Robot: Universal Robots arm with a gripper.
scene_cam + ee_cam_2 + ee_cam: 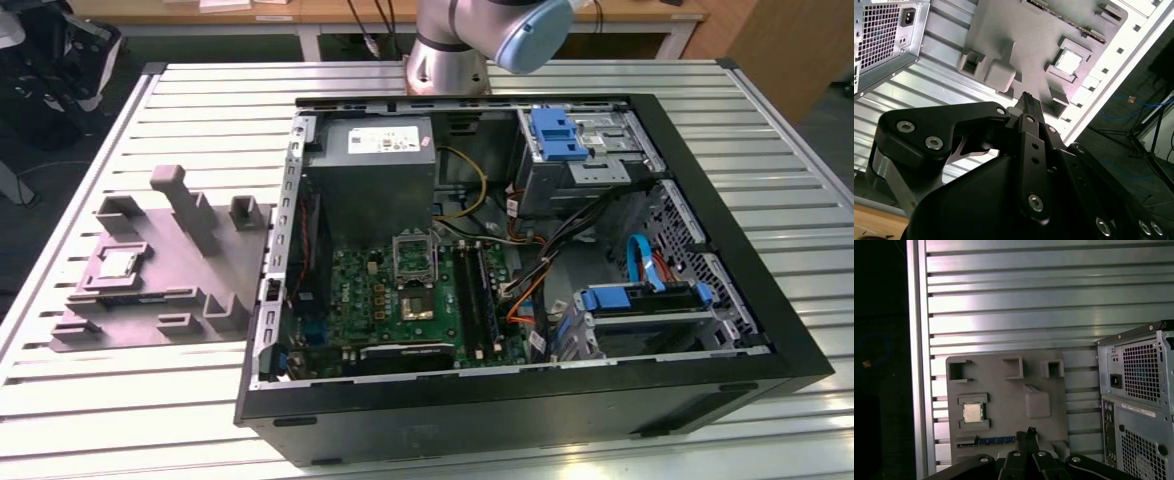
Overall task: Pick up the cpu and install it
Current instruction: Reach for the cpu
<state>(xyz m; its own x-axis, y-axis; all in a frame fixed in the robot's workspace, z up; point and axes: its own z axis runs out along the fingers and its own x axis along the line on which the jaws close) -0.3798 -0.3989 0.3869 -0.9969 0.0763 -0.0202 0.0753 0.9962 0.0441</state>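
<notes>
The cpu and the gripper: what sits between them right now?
In the first wrist view, a stretch of the grey holder tray lies between the cpu and the gripper; a RAM stick lies in a slot there.

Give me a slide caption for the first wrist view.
Gripper aimed at the grey fixture tray, with the cpu resting in its holder and the computer case alongside.

The ribbed aluminium table (pixel 134 400) carries a grey moulded holder plate (pixel 200 275) toward the exterior view's left and, just beside it, an open black computer case (pixel 534 410) lying on its side.
</notes>
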